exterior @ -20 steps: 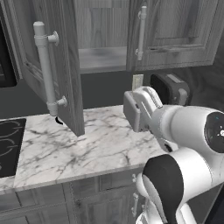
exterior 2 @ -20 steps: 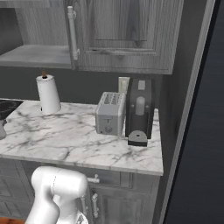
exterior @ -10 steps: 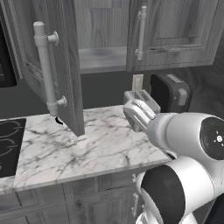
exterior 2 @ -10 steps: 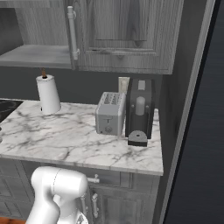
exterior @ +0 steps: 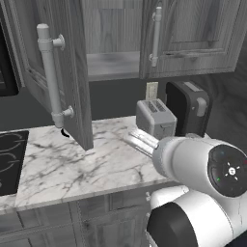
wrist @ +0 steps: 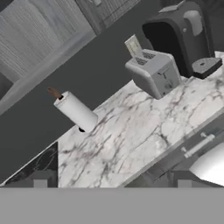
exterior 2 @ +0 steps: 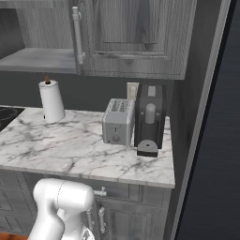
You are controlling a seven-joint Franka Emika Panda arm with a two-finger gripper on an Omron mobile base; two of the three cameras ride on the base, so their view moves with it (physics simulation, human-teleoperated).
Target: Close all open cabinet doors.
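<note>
1. Open cabinet door (exterior: 60, 72): upper left in left base view, swung out toward the robot over the marble counter (exterior: 82, 159). Its bar handle (exterior: 50, 77) runs vertical, so the door's long axis is vertical too; hinge side not clearly seen.
2. Neighbouring cabinet door (exterior: 193, 34) on the right looks shut, flush w/ the frame; its handle (exterior 2: 78, 35) is vertical as well.
3. Gripper (wrist: 112, 186): two small dark tips at the bottom of hand view, well apart, nothing seen between them. Reads as spread and empty, though only the tips are in frame.
4. Key relation: hand cam looks down over the counter at the paper towel roll (wrist: 75, 111), toaster (wrist: 153, 72) and coffee machine (wrist: 177, 33). Open door lies up and to the left of the arm (exterior: 193, 159), so my guess is the hand must rise and swing left to reach the door's outer face, then push it back toward the cabinet.
5. Containers: open cabinet shelf (exterior: 113, 65) looks bare as far as visible. Toaster slots: can't tell.
6. Progress est.: door not yet touched, closing not begun.
</note>
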